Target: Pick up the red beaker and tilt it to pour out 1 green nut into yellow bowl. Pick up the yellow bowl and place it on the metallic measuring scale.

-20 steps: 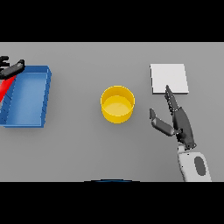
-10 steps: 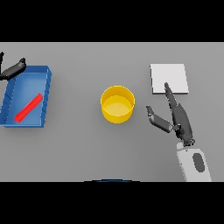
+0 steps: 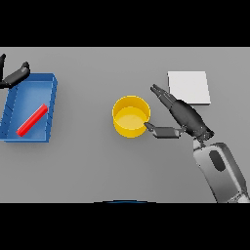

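The right hand (image 3: 183,117) sits at centre right of the frame with its fingers straight and spread, thumb reaching toward the yellow bowl (image 3: 131,116); the thumb tip is touching or just beside the bowl's right wall, and nothing is grasped. The bowl stands upright in the middle of the frame, well apart from the metallic measuring scale (image 3: 189,87), which lies as a pale square in the upper right, beyond the right hand. The red beaker (image 3: 32,120) lies on its side inside the blue tray (image 3: 52,105) at the left of the frame, and the left hand (image 3: 14,76) shows at the upper left edge, relaxed, holding nothing and just above the tray's far corner. I cannot see a green nut anywhere, neither in the bowl nor on the table, so whether the pour succeeded is uncertain. The risk from here, as I judge it, lies in the grasp: with only the thumb near the wall and the fingers passing behind the rim, a closing hand could push the bowl leftward or tip it instead of clamping it, and a light bowl may slide on the smooth table. A shallow pinch on the rim could also slip during the lift toward the scale. Counted: one bowl, one scale, one beaker, one tray, two hands.
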### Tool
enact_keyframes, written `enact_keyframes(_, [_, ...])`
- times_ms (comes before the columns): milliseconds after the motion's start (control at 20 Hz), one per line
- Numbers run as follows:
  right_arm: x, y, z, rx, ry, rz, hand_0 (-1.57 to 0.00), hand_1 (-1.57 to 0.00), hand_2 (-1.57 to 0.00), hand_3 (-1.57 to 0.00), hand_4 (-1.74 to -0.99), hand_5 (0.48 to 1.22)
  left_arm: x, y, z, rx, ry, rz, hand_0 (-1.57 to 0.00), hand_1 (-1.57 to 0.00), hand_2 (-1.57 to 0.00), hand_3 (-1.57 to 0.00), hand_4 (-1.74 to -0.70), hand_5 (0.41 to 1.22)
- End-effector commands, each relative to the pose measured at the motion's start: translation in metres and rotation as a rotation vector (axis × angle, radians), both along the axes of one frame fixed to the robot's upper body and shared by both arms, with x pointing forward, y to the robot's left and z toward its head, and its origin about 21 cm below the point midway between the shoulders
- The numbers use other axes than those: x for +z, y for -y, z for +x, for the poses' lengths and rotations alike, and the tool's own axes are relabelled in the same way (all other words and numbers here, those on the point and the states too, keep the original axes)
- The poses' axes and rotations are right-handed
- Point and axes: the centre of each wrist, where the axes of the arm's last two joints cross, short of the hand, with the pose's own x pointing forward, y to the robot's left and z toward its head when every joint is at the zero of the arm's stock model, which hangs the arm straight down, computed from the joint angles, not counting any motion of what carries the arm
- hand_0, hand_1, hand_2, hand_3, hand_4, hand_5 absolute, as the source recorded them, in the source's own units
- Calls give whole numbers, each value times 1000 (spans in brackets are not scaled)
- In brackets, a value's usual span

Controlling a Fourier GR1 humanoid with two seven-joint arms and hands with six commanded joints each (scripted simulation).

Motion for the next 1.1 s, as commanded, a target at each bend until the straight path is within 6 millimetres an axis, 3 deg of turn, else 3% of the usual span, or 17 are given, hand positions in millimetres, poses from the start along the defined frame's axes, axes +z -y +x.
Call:
enact_keyframes(0, [5, -5, 5, 50, 26, -89, -2, 1, 1, 1, -1243, 638, -5, 3, -2, -5, -2, -5, -3, -2, -2, -1, -744, 709])
enact_keyframes(500, [23, -43, 33, 356, 77, -491, 1, 1, 1, 1, -1212, 638, -5, -5, -2, -7, 14, -34, 1, 1, 1, 1, -762, 720])
enact_keyframes(1050, [4, -60, 45, 490, 32, -634, 1, 1, 1, 1, -1256, 673, -6, -7, -2, -10, 36, -69, 1, 1, 1, 1, -798, 725])
